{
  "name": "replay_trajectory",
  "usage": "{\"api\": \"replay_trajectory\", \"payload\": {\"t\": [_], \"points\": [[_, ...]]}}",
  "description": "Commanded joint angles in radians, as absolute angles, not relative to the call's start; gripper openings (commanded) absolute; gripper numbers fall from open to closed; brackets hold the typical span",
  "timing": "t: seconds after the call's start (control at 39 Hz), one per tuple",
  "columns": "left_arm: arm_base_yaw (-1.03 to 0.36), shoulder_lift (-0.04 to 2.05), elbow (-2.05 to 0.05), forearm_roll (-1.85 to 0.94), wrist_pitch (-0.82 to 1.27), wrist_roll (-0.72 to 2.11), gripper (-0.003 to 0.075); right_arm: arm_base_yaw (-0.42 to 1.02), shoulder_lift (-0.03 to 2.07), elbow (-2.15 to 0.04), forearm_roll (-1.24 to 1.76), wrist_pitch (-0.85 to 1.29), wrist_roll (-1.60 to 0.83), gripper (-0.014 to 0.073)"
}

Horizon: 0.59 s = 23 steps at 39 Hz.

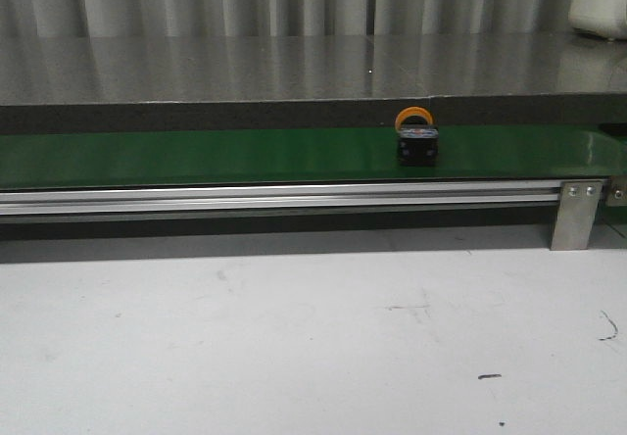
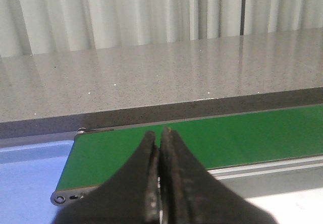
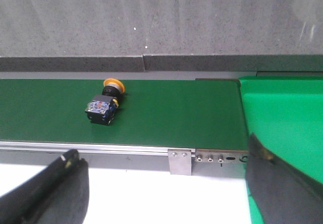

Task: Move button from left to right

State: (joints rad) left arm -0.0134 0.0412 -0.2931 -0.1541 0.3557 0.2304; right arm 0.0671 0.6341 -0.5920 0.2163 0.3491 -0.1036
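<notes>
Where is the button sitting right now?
In the front view the button lies on the green belt, right of centre, short of the belt's right end and untouched; the right wrist view shows it on its side, ahead of the open jaws.

**Matt belt, brushed rail, speckled stone**

Showing a smooth, matt green belt point(image 1: 245, 156), faintly sheened. Running below it, a brushed metal rail point(image 1: 274, 198) with a bright bracket point(image 1: 574, 215). Gleaming behind, a polished grey speckled countertop point(image 1: 294, 68), mirroring the ribbed wall. Lying on the belt, a button point(image 1: 415, 139) with glossy orange plastic cap and black plastic body. Looking scuffed and matt, a white table point(image 1: 294, 337).
</notes>
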Motion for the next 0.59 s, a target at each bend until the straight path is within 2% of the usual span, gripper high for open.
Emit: {"api": "replay_trajectory", "payload": {"t": [0.0, 0.41, 0.56], "points": [[-0.019, 0.052, -0.32, -0.169, 0.274, 0.219, -0.0021, 0.068, 0.738, -0.685, 0.22, 0.286, -0.105, 0.0645], [-0.019, 0.052, -0.32, -0.169, 0.274, 0.219, -0.0021, 0.068, 1.309, -1.094, 0.244, 0.464, -0.105, 0.0645], [-0.019, 0.052, -0.32, -0.169, 0.274, 0.219, -0.0021, 0.068, 1.463, -1.215, 0.281, 0.508, -0.105, 0.0645]]}}
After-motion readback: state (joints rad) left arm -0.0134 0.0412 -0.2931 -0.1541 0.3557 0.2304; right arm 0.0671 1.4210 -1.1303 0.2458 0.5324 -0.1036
